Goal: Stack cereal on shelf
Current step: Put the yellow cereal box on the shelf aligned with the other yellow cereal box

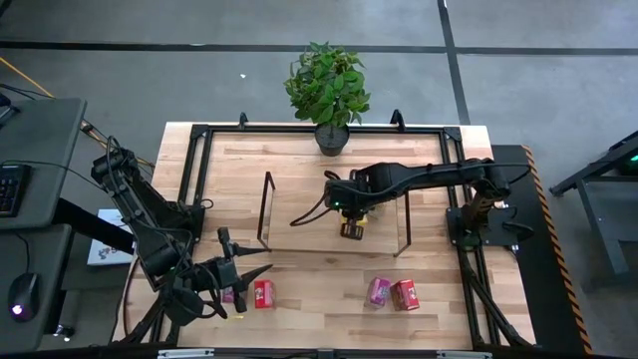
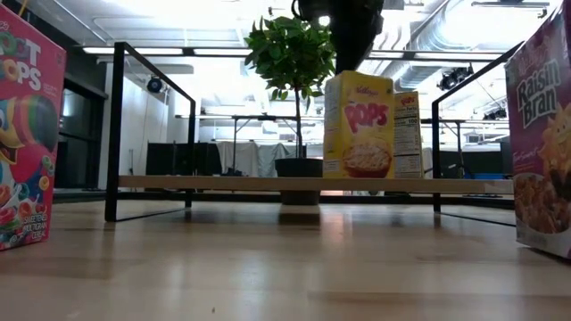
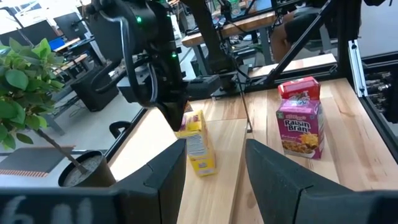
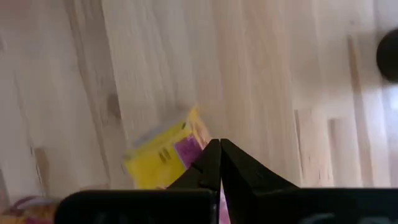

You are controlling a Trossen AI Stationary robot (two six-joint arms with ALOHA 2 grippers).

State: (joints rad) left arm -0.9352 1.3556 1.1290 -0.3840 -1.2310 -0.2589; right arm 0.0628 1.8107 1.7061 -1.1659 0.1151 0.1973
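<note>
Right gripper [image 1: 351, 228] is over the shelf [image 1: 299, 235], right of its middle, directly above the yellow cereal box [image 2: 358, 124] standing upright on the board. A second box [image 2: 408, 134] stands just behind it in the low view. In the right wrist view our fingers [image 4: 219, 163] look pressed together, tips meeting, with the yellow box [image 4: 165, 154] below and beside them, so we read them as clenched on nothing, or at most pinching the box's top flap; we can't settle which.

Left gripper [image 1: 239, 271] waits at the front-left of the counter [image 1: 319, 309], fingers [image 3: 273, 168] part open and empty, just by a pink box [image 1: 231, 293] and a red box [image 1: 263, 292]. Another pink box [image 1: 379, 290] and red one [image 1: 405, 294] sit front-right, touching each other.

Our read: the yellow box is already on the shelf, the right gripper shut at its top; four boxes are left off the shelf.

To do it well:
- lift straight up, no sideways drag, box is tall and tips easily
- confirm it stands free before retracting
- keep clear of the shelf's right black frame [image 1: 406, 221]
</note>
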